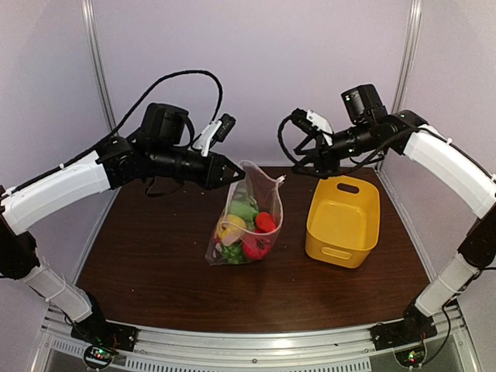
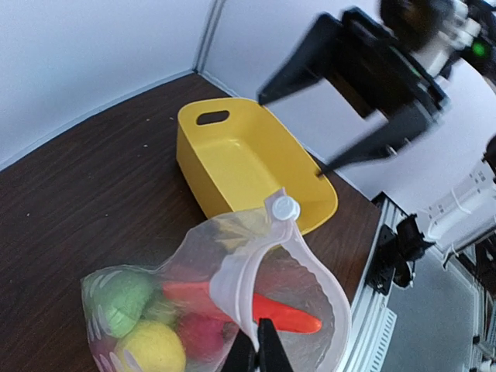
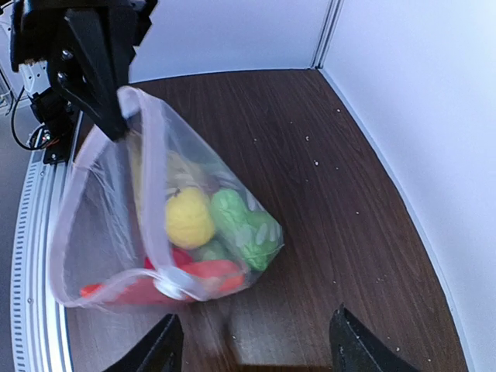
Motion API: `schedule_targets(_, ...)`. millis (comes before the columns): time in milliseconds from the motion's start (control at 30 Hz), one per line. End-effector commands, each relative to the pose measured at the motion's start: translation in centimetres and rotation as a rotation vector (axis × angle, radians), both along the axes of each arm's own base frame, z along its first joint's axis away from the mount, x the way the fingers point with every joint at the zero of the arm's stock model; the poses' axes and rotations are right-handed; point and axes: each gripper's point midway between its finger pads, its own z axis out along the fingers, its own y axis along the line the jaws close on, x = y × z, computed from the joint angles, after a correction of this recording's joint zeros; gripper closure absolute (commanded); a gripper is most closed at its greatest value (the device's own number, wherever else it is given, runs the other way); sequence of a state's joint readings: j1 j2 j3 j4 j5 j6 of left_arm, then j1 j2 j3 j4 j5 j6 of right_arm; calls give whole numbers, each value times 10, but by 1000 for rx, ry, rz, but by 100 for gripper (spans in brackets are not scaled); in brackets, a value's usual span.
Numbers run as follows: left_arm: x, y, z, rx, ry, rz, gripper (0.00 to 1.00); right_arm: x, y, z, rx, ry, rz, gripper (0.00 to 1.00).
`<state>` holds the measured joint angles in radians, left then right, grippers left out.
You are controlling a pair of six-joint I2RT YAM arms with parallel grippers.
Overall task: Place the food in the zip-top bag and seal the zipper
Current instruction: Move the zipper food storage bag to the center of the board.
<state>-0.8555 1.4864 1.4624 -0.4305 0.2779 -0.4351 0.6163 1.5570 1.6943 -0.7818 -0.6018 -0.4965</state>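
The clear zip-top bag hangs above the table with toy food inside: a yellow lemon, green pieces and red pieces. My left gripper is shut on the zipper rim at the bag's top left corner and holds the mouth up. The white slider sits at the far end of the rim. In the right wrist view the bag shows above and to the left of my right gripper's fingers. My right gripper is open and empty, above and to the right of the bag.
An empty yellow handled basket stands right of the bag; it also shows in the left wrist view. White walls close the back and sides. The metal rail runs along the near edge.
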Motion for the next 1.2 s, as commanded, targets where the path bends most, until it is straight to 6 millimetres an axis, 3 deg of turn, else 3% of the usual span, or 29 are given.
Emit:
schedule_targets(0, -39, 3, 43, -51, -216, -256, 100, -4, -32, -11, 22, -23, 204, 33)
schedule_targets(100, -40, 4, 37, -37, -217, -264, 100, -22, -36, -51, -58, -27, 291, 31)
schedule_targets(233, -40, 0, 25, -25, -195, -287, 100, -42, -19, -68, -62, -37, 356, 29)
schedule_targets(367, -39, -4, 15, -14, -176, -298, 100, -60, -2, -64, -14, -24, 417, 28)
schedule_targets(500, -39, -5, 8, -14, -168, -305, 100, -74, 2, -56, 38, 3, 467, 28)
schedule_targets(1167, -33, -8, -5, -5, -140, -281, 100, -77, 19, -42, 223, 145, 433, 54)
